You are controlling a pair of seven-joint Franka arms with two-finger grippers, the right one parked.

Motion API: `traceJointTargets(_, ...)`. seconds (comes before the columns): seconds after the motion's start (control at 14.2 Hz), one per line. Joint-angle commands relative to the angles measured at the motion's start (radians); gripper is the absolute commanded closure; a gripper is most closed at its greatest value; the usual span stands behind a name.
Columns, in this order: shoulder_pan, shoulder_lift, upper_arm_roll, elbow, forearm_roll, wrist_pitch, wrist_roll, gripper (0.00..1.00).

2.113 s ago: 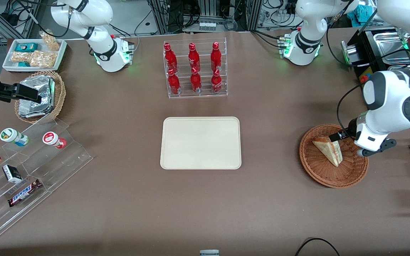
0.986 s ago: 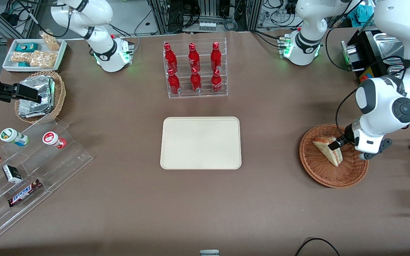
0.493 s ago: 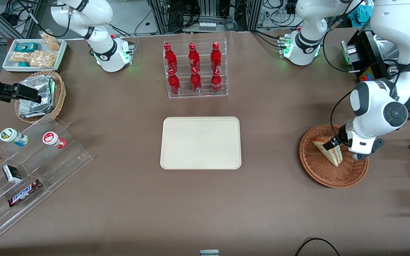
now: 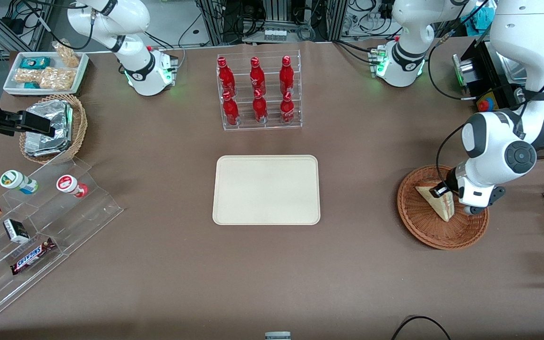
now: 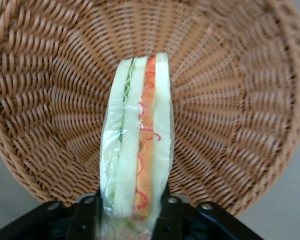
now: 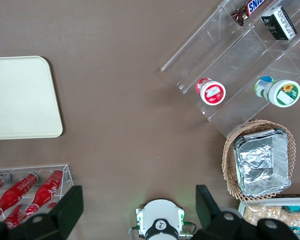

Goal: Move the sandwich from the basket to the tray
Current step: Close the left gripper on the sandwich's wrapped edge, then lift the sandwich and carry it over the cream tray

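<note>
Gripper (image 4: 446, 194) is lowered into basket (image 4: 423, 231); sandwich (image 5: 137, 145) is bracketed between its fingers (image 5: 85, 220), contact not confirmable.

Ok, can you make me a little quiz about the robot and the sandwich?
1. True or false: the sandwich already lies on the tray.
2. Where is the gripper? A) over the tray B) in the basket, its fingers either side of the sandwich C) by the red bottles
3. Fill in: the sandwich rests in the ____.

Key: 1 false; 2 B; 3 basket.
</note>
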Motion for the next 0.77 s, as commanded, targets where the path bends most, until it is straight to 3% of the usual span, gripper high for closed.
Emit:
traceJointTargets(0.0, -0.025, -0.011, -0.001, 0.080, -0.005, -0.093, -0.013, 0.88)
traceJointTargets(0.28, -0.096, -0.013, -0.002, 0.180, -0.005, -0.223, -0.016, 0.88)
traceJointTargets(0.7, -0.416, 0.010, -0.002, 0.189, -0.004, -0.214, -0.022, 0.87)
